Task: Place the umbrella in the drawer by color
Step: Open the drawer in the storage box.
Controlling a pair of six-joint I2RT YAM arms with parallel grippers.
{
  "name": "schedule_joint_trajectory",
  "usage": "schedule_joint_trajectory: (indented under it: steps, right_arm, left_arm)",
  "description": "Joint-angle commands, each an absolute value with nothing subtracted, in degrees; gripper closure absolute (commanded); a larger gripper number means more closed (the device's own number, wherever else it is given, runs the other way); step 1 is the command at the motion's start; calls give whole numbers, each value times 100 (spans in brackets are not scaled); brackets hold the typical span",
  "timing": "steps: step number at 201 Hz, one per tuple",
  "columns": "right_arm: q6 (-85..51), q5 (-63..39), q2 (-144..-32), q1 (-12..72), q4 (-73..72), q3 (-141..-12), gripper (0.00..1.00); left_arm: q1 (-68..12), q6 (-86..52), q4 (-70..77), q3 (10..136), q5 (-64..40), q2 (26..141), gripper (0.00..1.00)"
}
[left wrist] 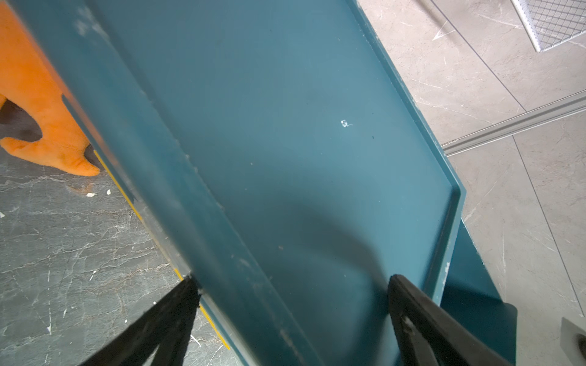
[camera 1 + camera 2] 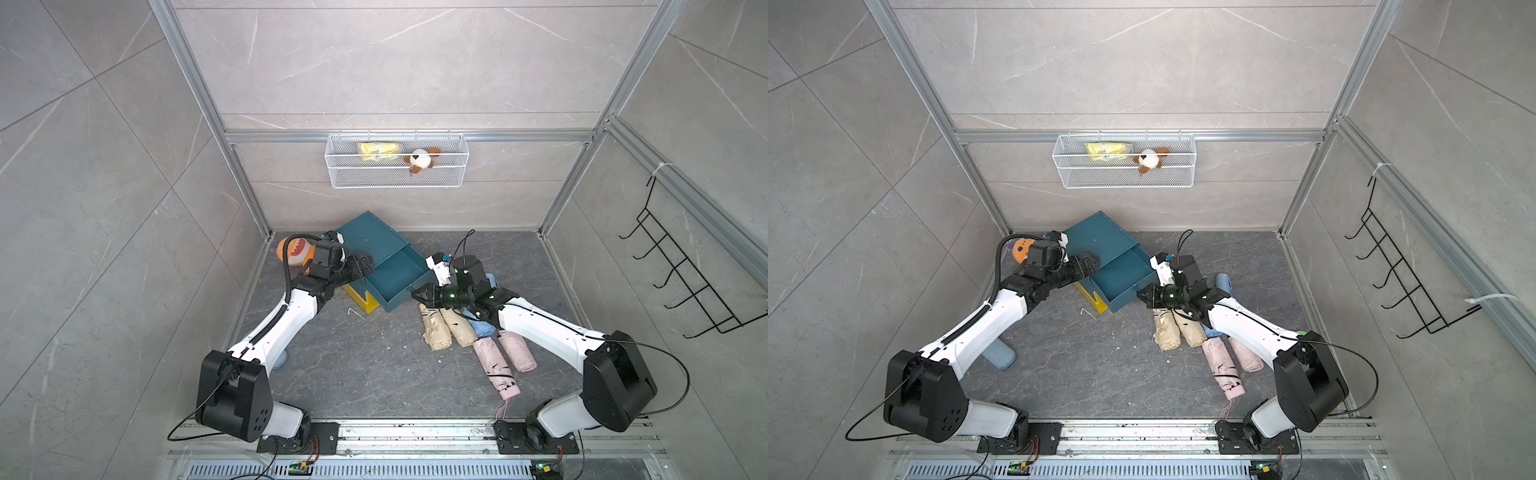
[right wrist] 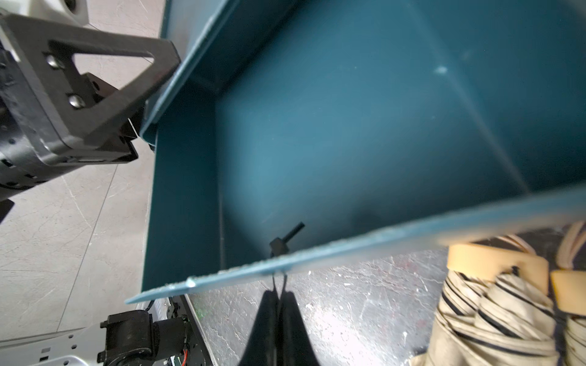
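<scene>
a blue umbrella (image 2: 1000,357) lies on the floor under the left arm. the left gripper (image 1: 291,280) has its fingers spread wide over the teal cabinet (image 2: 370,237). its teal drawer (image 2: 395,278) stands open. the right gripper (image 3: 279,294), fingers pressed together, pinches a thin pull (image 3: 279,279) on the drawer's front. just right of it, beige umbrellas (image 2: 446,328) and pink umbrellas (image 2: 505,353) lie on the floor.

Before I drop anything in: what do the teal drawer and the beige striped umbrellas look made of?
Teal drawer: likely painted sheet metal, possibly rigid plastic; matte, thin flat walls, whitish chipping along the front edge.
Beige striped umbrellas: soft woven fabric, matte, creased and rolled in folds; their tan end caps look like smooth plastic.
</scene>
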State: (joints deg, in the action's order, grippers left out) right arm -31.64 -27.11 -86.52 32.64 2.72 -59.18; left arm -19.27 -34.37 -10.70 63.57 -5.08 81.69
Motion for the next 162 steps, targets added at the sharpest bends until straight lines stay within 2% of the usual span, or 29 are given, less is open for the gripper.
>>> schedule_joint_trajectory:
  steps: [1,86,106,132,155,162]
  right_arm:
    - [-2998,-2691,-8442,3296,435,-5745,96]
    - [-2925,-2664,-8214,3296,520,-5598,95]
    - [-2897,-2629,-8208,3296,542,-5607,92]
    - [-2883,-2584,-8184,3297,606,-5641,74]
    - [-2817,-2448,-8075,3297,721,-5662,45]
    - [-2802,-2378,-8032,3300,743,-5658,39]
  left_arm:
    - [-1964,-3314,-1538,6231,-425,8350,5]
    - [-1969,-3325,-1556,6266,-442,8349,5]
    - [-1969,-3316,-1588,6275,-438,8292,5]
    - [-1969,-3285,-1724,6349,-324,8056,4]
    - [-1963,-3252,-1891,6471,-193,7793,0]
    - [-1960,-3251,-1943,6517,-161,7718,0]
